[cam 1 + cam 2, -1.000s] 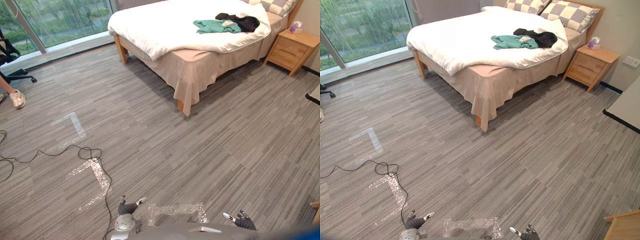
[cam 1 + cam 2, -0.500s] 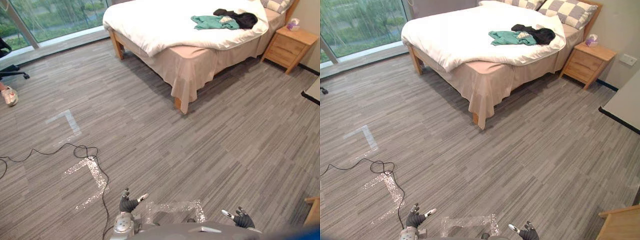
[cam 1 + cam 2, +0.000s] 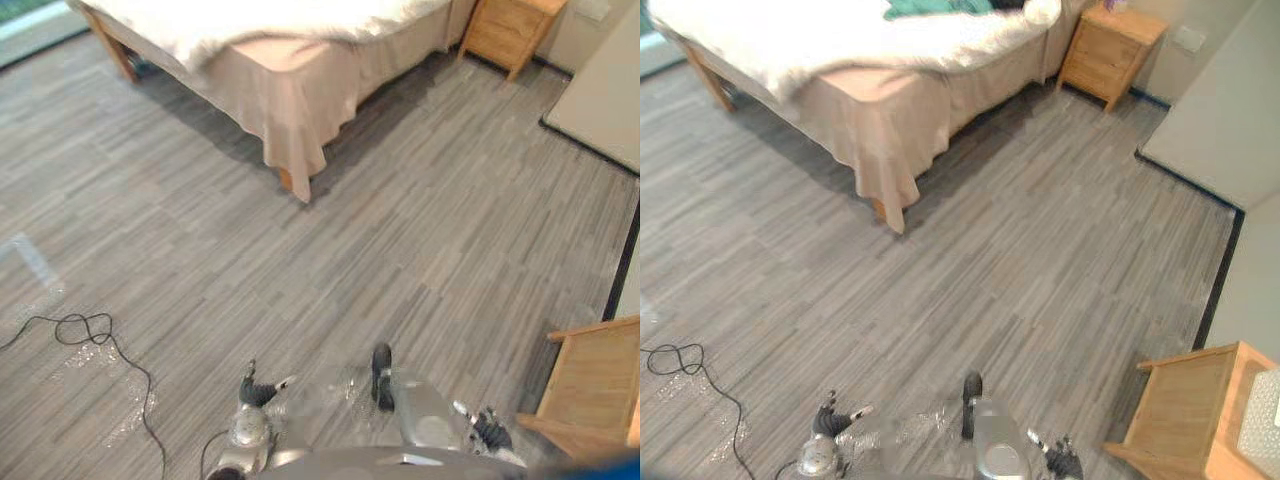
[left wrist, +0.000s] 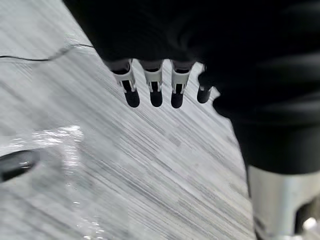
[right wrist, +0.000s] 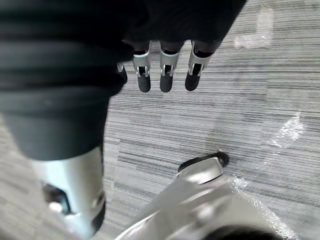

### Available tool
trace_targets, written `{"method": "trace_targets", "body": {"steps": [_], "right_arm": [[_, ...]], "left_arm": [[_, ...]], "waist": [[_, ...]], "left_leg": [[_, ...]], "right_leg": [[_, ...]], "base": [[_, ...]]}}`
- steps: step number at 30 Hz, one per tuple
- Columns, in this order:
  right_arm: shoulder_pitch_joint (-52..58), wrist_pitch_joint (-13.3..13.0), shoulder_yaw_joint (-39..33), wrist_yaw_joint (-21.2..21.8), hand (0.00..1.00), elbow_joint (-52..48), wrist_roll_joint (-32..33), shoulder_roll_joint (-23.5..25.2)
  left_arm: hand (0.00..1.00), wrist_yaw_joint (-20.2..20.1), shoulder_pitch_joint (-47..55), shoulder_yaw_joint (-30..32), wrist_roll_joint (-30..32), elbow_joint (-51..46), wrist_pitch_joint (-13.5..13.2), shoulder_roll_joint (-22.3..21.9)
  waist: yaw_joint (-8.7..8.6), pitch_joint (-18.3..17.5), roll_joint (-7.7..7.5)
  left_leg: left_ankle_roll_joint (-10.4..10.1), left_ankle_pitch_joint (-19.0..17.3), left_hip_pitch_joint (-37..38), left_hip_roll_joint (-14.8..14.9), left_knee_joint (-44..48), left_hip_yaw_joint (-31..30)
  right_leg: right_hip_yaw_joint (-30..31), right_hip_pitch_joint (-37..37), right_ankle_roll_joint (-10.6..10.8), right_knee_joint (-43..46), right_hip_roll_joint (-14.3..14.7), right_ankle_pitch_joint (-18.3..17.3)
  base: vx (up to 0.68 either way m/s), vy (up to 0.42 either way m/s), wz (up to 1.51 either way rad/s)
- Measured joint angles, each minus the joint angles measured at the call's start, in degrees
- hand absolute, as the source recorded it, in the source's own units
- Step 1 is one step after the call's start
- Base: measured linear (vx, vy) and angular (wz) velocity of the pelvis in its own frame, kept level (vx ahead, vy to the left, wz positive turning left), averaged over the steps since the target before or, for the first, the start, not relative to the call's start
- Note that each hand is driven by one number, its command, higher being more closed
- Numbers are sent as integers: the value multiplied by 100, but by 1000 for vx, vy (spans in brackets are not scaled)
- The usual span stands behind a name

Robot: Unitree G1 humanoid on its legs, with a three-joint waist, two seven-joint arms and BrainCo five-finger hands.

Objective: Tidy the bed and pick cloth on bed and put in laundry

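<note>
Fingers [image 4: 152, 92] of left hand [image 3: 258, 392] relaxed, empty, right hand [image 3: 488, 430] likewise, bed [image 3: 870, 100] with green cloth [image 3: 930, 8] well ahead

You're in a bedroom, no question. Ahead of you there's the bed [image 3: 865, 80], with a white duvet [image 3: 790, 45] slumping over its edge. A beige skirt [image 3: 890, 150] hangs towards the floor, and one wooden leg [image 3: 879, 210] pokes out at the corner. A green cloth [image 3: 925, 8] lies on top of the duvet. Just beside the bed you've got a wooden nightstand [image 3: 1105, 55] with drawers, and a wall socket [image 3: 1188, 38] near it. Grey striped carpet [image 3: 1040, 230] covers the floor, and a light wooden piece of furniture [image 3: 1185, 410] sits on your right.
</note>
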Motion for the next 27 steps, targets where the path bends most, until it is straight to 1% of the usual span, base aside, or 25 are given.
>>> {"method": "trace_targets", "body": {"steps": [1,2,3,4,5,6,7,8,9,10,12,13,14,15,16,17,18,19,20,21,22,23,25,26,27], "right_arm": [[15,1,-32,11,0,-6,-6,0],[13,4,-56,21,0,-5,-15,-11],[14,25,-161,26,0,-3,-168,-39],[14,44,-159,18,0,-4,-295,-87],[9,78,-136,-23,0,-14,-410,-137],[2,129,-120,-110,0,-10,-543,-175],[2,140,-114,-112,0,6,-583,-192],[-14,141,-98,-112,0,41,-676,-200],[-17,121,0,-112,0,84,-767,-239],[-10,115,72,-105,0,90,-797,-280],[-81,119,123,-88,0,-73,-893,-317],[-116,129,122,-86,0,-130,-904,-290],[-145,135,113,-81,0,-197,-909,-207],[-156,138,111,-73,0,-259,-934,-171],[-74,127,74,-28,0,-431,-999,-156],[-45,142,57,-17,0,-475,-1018,-116],[-13,124,111,6,0,-467,-1041,-83],[-38,89,160,43,0,-526,-1182,11],[-33,49,181,61,0,-577,-1246,141],[-39,48,210,68,0,-574,-1262,189],[-41,67,229,75,0,-542,-1388,210],[-38,77,238,71,0,-488,-1490,188],[-40,87,226,59,0,-438,-1585,170],[-49,112,174,17,0,-357,-1665,141],[-46,124,89,-11,0,-341,-1688,137]], "left_arm": [[0,33,15,8,-12,-6,11,-70],[0,40,23,20,-16,-9,21,-105],[0,83,54,29,-23,-18,26,-199],[0,102,80,32,-22,-38,23,-252],[0,102,146,73,-26,-163,-14,-289],[0,106,233,163,-23,-324,-171,-326],[0,113,279,233,-24,-405,-270,-352],[0,113,396,282,-23,-653,-428,-339],[0,93,480,321,-31,-898,-541,-328],[0,81,497,318,-47,-1002,-576,-332],[0,-38,536,365,-239,-1272,-680,-341],[0,-75,533,451,-258,-1328,-713,-351],[0,-160,477,540,-325,-1358,-756,-313],[0,-173,460,540,-392,-1356,-755,-297],[0,-216,499,500,-487,-1357,-755,-329],[0,-252,450,459,-547,-1291,-710,-312],[0,-252,400,479,-628,-1287,-669,-341],[0,-252,384,562,-711,-1338,-613,-402],[0,-250,389,549,-756,-1323,-547,-416],[0,-248,389,519,-800,-1308,-500,-424],[0,-234,383,421,-925,-1258,-409,-447],[0,-232,424,423,-953,-1217,-355,-480],[0,-230,453,429,-987,-1155,-341,-467],[0,-230,516,413,-1107,-1065,-253,-392],[0,-238,559,385,-1113,-1074,-243,-343]], "waist": [[-88,-52,16],[-98,-82,52],[-128,-174,189],[-128,-205,246],[-128,-225,302],[-123,-220,326],[-95,-214,320],[-62,-218,336],[62,-192,264],[135,-194,262],[402,-199,277],[458,-179,244],[536,-134,121],[547,-148,98],[522,-289,271],[452,-407,163],[360,-483,51],[472,-531,1],[537,-531,-87],[533,-527,-153],[493,-539,-154],[534,-629,-82],[548,-718,-55],[515,-878,-122],[529,-921,-153]], "left_leg": [[-21,222,115,28,53,-30],[4,272,123,79,138,-68],[102,366,-68,277,667,-260],[209,485,-334,417,1281,-466],[249,759,-718,584,2084,-728],[173,1062,-1380,740,3526,-1130],[169,853,-1758,733,4329,-1301],[202,376,-2387,551,5580,-1481],[255,13,-2825,231,6089,-1487],[305,-134,-3022,80,6149,-1436],[553,-595,-3791,-346,5698,-1056],[680,-673,-3925,-435,5389,-870],[891,-659,-4038,-673,4393,-473],[1040,-470,-4033,-802,3663,-238],[1425,672,-3967,-921,2040,220],[2301,824,-3833,-1054,1656,636],[2423,820,-3802,-1205,1520,645],[2354,783,-3648,-1318,1192,681],[2333,778,-3496,-1444,1038,801],[2324,769,-3421,-1529,1031,915],[2257,658,-3264,-1595,1050,1206],[2158,472,-3102,-1602,969,1347],[2075,301,-2959,-1658,803,1334],[2034,132,-2733,-1867,528,1202],[1986,93,-2587,-1974,424,1105]], "right_leg": [[-8,31,-18,310,-8,-399],[-15,71,7,336,14,-537],[-34,207,13,260,163,-755],[-37,371,-54,137,275,-828],[-39,582,-114,-75,400,-863],[-14,972,-203,-474,574,-857],[5,1185,-357,-676,651,-853],[64,1663,-452,-1091,730,-826],[220,2091,-472,-1420,741,-797],[272,2277,-454,-1562,736,-752],[504,2926,-435,-2004,703,-741],[554,3063,-410,-2042,646,-755],[562,3291,-149,-1983,457,-898],[529,3372,-8,-1923,390,-974],[461,3485,262,-1765,510,-1129],[474,3614,483,-1540,384,-1298],[467,3548,531,-1414,291,-1238],[382,3472,439,-1578,192,-1280],[295,3573,447,-2063,75,-958],[301,3639,498,-2206,-3,-632],[263,3848,609,-2247,-103,-434],[303,3908,597,-2214,-81,-247],[287,3884,573,-2081,-72,-167],[250,3577,575,-1069,-188,-161],[169,3210,706,-201,-300,-66]], "base": [[380,-322,3],[408,-316,4],[421,-308,-6],[418,-301,-12],[430,-278,-17],[451,-227,-12],[552,-215,-12],[560,-147,-29],[468,-86,-43],[484,-44,-76],[542,5,-79],[601,57,-70],[497,63,-54],[635,99,-41],[778,167,13],[756,182,46],[601,180,47],[438,227,18],[391,234,2],[396,269,28],[264,202,30],[252,196,26],[227,146,17],[263,124,42],[217,86,51]]}}
